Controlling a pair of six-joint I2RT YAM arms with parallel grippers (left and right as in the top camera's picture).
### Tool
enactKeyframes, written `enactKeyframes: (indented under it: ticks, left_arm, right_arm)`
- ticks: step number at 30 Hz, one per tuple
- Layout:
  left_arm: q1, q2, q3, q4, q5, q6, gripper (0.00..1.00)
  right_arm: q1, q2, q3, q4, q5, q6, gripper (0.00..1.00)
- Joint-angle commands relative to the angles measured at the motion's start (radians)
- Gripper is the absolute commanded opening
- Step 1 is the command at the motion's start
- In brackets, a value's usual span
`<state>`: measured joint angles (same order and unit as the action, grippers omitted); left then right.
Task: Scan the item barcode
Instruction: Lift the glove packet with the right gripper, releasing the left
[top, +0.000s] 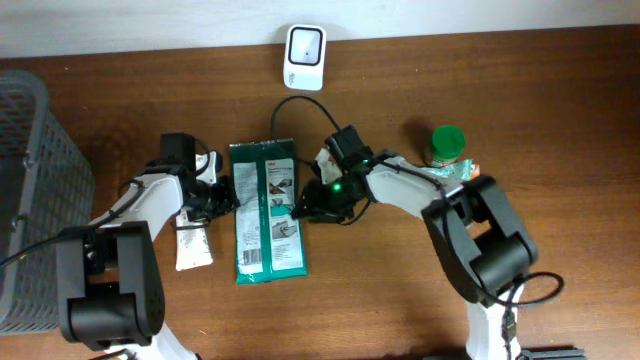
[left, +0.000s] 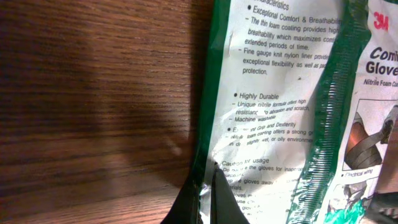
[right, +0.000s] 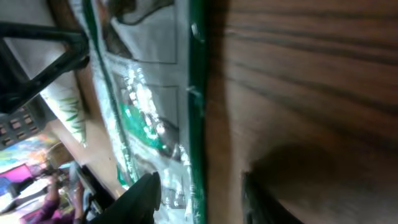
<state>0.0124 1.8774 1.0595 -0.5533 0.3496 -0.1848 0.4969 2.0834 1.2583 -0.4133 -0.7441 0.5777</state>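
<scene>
The item is a flat green and white glove package (top: 268, 210) lying in the middle of the wooden table. Its print fills the right half of the left wrist view (left: 280, 93); I cannot make out its barcode. My left gripper (top: 222, 196) is at the package's left edge and is shut on that edge, with the film pinched between the black fingertips (left: 208, 177). My right gripper (top: 306, 206) is at the right edge and is open. It straddles the green border (right: 198, 93), one finger (right: 149, 190) over the package and the other (right: 252, 186) over bare wood.
A white scanner (top: 304, 55) sits at the table's far edge. A green-capped bottle (top: 446, 148) stands at the right, beside the right arm. A grey mesh basket (top: 30, 200) fills the left side. A small white packet (top: 192, 245) lies under the left arm.
</scene>
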Motion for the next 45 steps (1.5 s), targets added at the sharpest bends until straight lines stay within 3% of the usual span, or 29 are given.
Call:
enactKeyframes:
  ticks: [1,7,12,17,20,22,25,30,35,41,44,45]
  left_arm:
    - [-0.01,0.041,-0.048,-0.019,-0.031,-0.013,0.0]
    - [-0.01,0.041,-0.048,-0.019,-0.031,-0.013,0.0]
    - [-0.01,0.041,-0.048,-0.018,-0.031,-0.013,0.0]
    - [-0.01,0.041,-0.048,-0.019,-0.031,-0.012,0.0]
    - [-0.01,0.041,-0.048,-0.019,-0.032,0.0,0.01]
    - [-0.01,0.041,-0.047,-0.012,-0.034,-0.001,0.09]
    - [-0.01,0.024,-0.018,-0.033,-0.031,0.0,0.1]
    - [-0.01,-0.078,0.06,-0.098,-0.031,0.003,0.12]
    - [-0.01,-0.198,0.084,-0.128,-0.032,0.003,0.2]
    - [-0.01,-0.214,0.084,-0.132,-0.034,0.003,0.25]
    - [-0.01,-0.214,0.084,-0.134,-0.035,0.003,0.46]
    - [-0.01,-0.214,0.084,-0.134,-0.035,0.003,0.59]
  right_arm:
    - [0.031,0.058,-0.008,0.06,-0.075,0.008,0.52]
    - [0.081,0.166,-0.008,0.282,-0.143,0.169,0.52]
    - [0.081,0.168,-0.008,0.433,-0.125,0.217,0.51]
    - [0.077,0.168,-0.008,0.433,-0.105,0.201,0.33]
    - [0.076,0.167,-0.007,0.433,-0.105,0.159,0.05]
    - [0.07,0.165,-0.007,0.433,-0.111,0.159,0.04]
    - [0.052,0.14,-0.007,0.423,-0.125,0.125,0.04]
    - [0.018,0.013,-0.007,0.355,-0.14,0.02,0.04]
    - [-0.088,-0.226,-0.007,0.182,-0.169,-0.113,0.04]
    - [-0.289,-0.511,-0.007,-0.106,-0.272,-0.25,0.04]
    - [-0.385,-0.608,-0.007,-0.206,-0.316,-0.299,0.04]
    - [-0.414,-0.634,-0.007,-0.225,-0.338,-0.313,0.04]
